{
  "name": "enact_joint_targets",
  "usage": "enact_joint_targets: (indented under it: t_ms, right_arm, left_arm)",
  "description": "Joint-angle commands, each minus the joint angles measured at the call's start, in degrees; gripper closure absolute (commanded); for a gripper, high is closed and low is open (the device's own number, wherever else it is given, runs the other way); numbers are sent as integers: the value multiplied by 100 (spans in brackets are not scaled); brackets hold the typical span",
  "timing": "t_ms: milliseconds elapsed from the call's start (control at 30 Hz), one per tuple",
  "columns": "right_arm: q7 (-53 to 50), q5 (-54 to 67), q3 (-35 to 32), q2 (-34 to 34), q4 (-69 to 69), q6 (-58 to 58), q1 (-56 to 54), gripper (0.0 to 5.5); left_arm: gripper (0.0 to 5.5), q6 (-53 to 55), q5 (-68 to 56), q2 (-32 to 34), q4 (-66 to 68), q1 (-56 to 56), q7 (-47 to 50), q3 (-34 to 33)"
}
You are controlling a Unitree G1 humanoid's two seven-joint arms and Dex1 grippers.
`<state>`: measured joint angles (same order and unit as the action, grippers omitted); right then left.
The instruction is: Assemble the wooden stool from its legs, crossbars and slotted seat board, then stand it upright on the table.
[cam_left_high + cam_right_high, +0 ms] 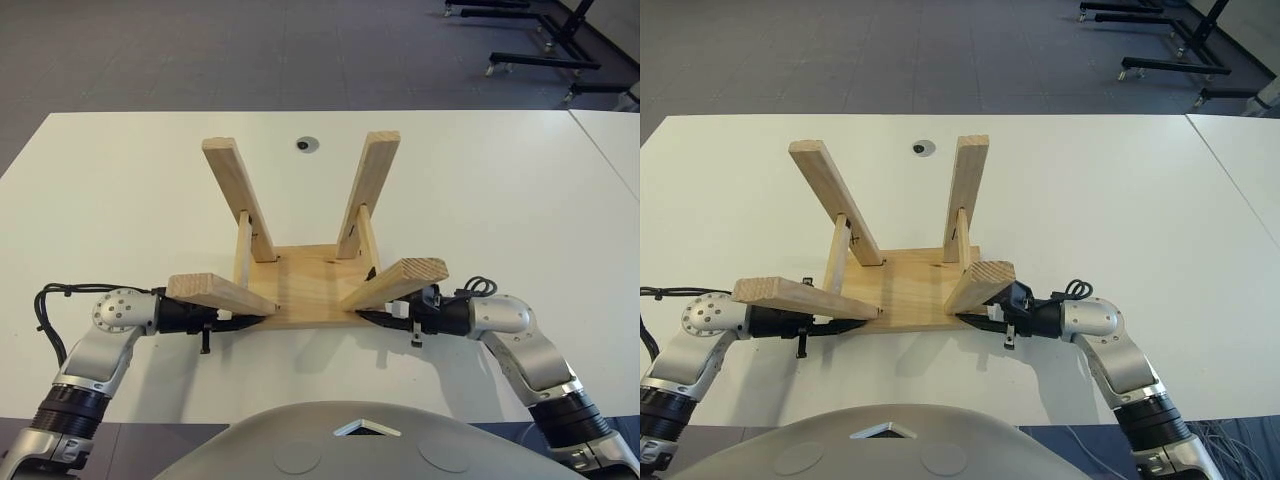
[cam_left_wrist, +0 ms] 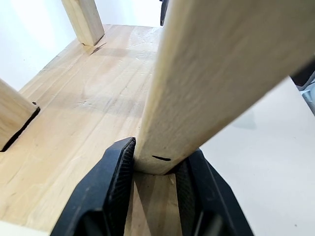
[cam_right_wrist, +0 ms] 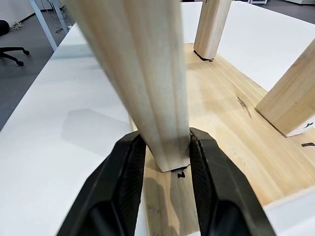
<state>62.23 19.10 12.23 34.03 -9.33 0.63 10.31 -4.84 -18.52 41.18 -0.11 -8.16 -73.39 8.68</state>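
L gripper [image 2: 156, 164] clenched on base of near-L leg [image 1: 215, 293], right where it meets the seat board [image 1: 300, 290]. R gripper [image 3: 167, 147] likewise clamped round base of near-R leg [image 1: 395, 282]. Both arms low over bench [image 1: 500, 180], one each side of stool. Stool upside down: board flat on bench, 4 legs up & splayed outward. Far-L leg [image 1: 238, 197] & far-R leg [image 1: 368, 192] stand free. L crossbar [image 1: 242, 250] joins L pair, R crossbar [image 1: 368, 235] the R pair. Round grommet [image 1: 306, 145] in bench beyond stool.
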Motion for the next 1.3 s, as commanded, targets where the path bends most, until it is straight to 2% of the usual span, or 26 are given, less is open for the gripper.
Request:
enact_joint_targets:
  t_ms: [33, 167, 367, 500, 667, 800, 833, 900, 933, 1033, 1133, 1300]
  right_arm:
    - [-40, 409, -112, 100, -449, 601, 190, 424]
    - [-41, 1149, -145, 387, -1324, 1728, 500, 430]
    - [-686, 3169, -792, 819, -2639, 3828, 642, 435]
    - [-1401, 4885, -1179, 1241, -2801, 5283, 344, 435]
    - [-2082, 6455, -1382, 1620, -2711, 6043, 363, 435]
    - [-2857, 7392, -1392, 1570, -2240, 6085, 53, 435]
    - [-3001, 7589, -1394, 1555, -2102, 6072, -56, 435]
    - [-3255, 7889, -1396, 1531, -1901, 6046, -222, 435]
    - [-3343, 7953, -1399, 1509, -1851, 6033, -278, 400]
    - [-3534, 8035, -1391, 1466, -1850, 5995, -347, 355]
    - [-3640, 8054, -1395, 1420, -1882, 5955, -333, 309]
    - [-3827, 8096, -1472, 1253, -1832, 5788, -216, 210]
  left_arm:
    - [435, 545, -220, 479, -90, -218, -714, 205]
    - [435, 1291, -877, 960, -540, -380, -1200, 141]
    - [435, 2481, -1890, 1411, -1182, -596, -1533, 15]
    - [435, 3446, -2569, 1628, -1667, -1014, -1463, -21]
    - [435, 4290, -3259, 1769, -1893, -1255, -1477, -55]
    - [435, 4720, -3641, 1567, -1388, -992, -1508, -169]
    - [400, 4821, -3748, 1480, -1259, -894, -1500, -212]
    - [373, 4942, -3868, 1223, -946, -636, -1359, -331]
    - [359, 4934, -3821, 1114, -768, -486, -1308, -360]
    - [320, 5008, -3955, 1020, -778, -469, -1130, -706]
    - [281, 5975, -5316, 1076, -2041, -263, 248, -1332]
    - [212, 6466, -5953, 831, -2166, 142, 1449, -1612]
